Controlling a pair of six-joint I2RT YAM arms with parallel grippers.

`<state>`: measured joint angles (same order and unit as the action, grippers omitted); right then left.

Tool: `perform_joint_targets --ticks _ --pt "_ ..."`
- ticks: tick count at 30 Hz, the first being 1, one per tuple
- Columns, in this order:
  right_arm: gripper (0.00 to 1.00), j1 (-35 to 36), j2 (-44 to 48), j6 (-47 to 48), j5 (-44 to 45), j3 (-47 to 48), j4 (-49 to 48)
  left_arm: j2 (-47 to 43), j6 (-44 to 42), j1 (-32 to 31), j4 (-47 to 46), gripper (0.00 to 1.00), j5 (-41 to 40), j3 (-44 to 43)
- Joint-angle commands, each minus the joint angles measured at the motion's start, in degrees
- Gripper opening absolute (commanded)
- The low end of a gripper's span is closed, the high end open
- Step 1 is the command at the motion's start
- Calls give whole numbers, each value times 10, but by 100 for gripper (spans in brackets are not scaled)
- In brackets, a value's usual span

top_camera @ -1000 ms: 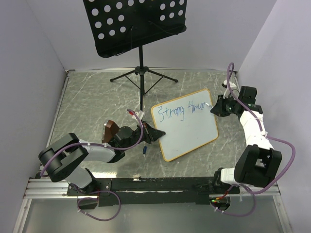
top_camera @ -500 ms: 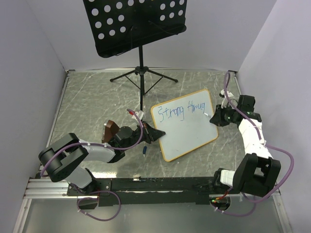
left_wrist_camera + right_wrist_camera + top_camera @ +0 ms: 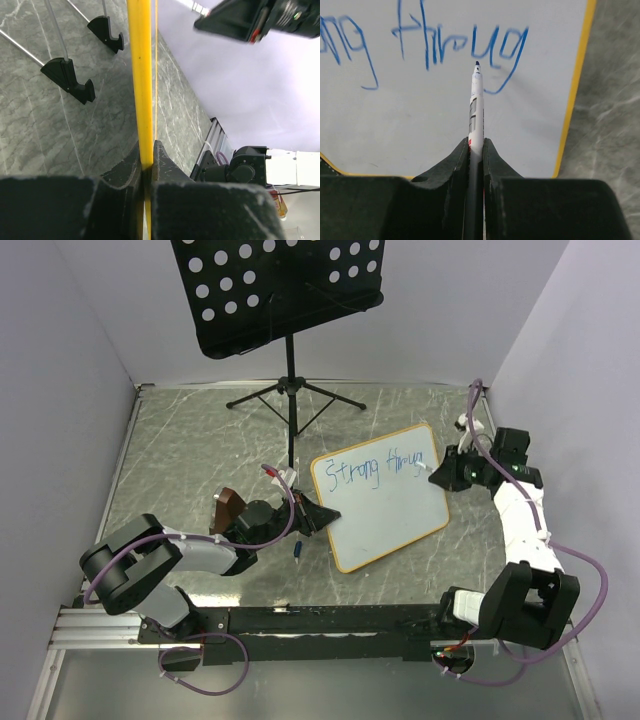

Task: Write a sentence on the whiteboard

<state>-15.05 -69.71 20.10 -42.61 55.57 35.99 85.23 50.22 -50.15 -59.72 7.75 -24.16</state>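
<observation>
Right hand (image 3: pixel 476 144), slim white marker (image 3: pixel 476 107) now beside fresh "g" (image 3: pixel 517 57) on glossy whiteboard (image 3: pixel 435 130)

Skewed orange-framed whiteboard (image 3: pixel 392 518), blue sentence (image 3: pixel 372 469) "Strong throug".

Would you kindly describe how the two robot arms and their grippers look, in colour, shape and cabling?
The left arm has grey links and the right arm white ones, both with bulky black joints. Thin purple cables loop along each. The left gripper and right gripper are black, with two wedge-shaped fingers tapering towards the tips.
</observation>
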Motion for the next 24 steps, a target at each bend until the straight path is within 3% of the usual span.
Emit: perform_joint_targets --ticks 1,13,24 --pt "0 -6 -8 -33 -1 57 -50 -9 -25 -4 -49 1 24 -17" --pt "0 -9 -82 -73 39 87 -100 -6 -26 -3 -58 1 30 -16" --pt "0 -9 -93 -74 36 75 -104 -1 -26 -4 -62 1 32 -17"
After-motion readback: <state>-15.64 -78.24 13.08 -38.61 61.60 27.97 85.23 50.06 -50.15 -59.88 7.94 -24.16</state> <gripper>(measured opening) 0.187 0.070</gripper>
